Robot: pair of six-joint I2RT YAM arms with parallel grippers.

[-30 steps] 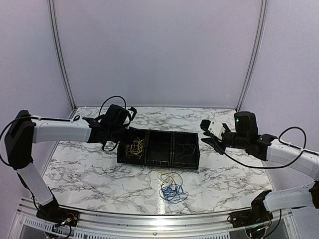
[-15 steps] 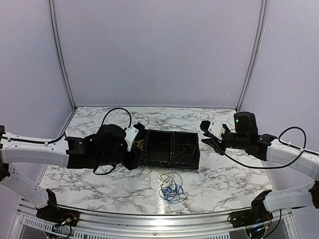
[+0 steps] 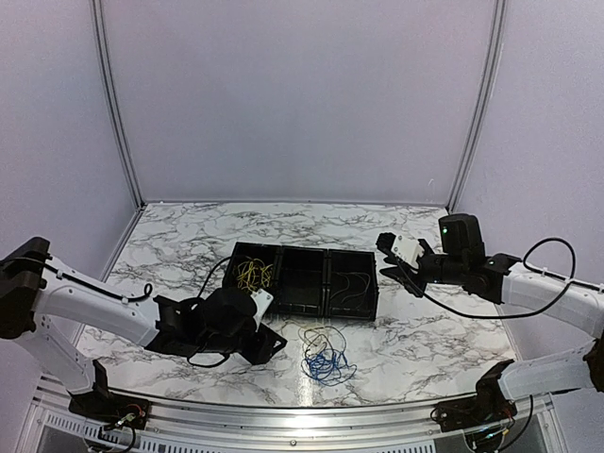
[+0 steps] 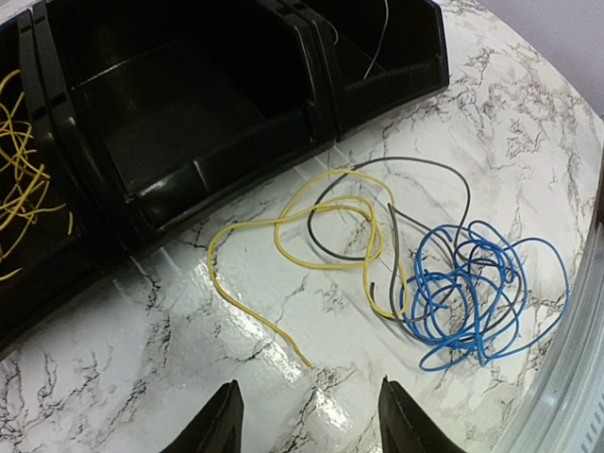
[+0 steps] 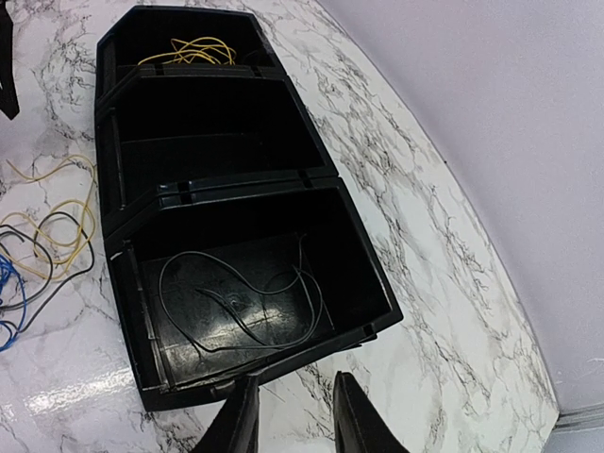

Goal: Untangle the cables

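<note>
Lying in tray [image 3: 300, 281] — yellow cables [image 3: 251, 275] left; grey cables [image 5: 231, 300] right

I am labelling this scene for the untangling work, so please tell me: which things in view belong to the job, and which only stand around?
Belong to the job:
- tangle of yellow, dark and blue cables
- yellow wires in one end compartment
- dark wires in the opposite end compartment
- black tray, probably, since it holds them

Only standing around:
- marble table
- frame posts
- purple backdrop
</note>
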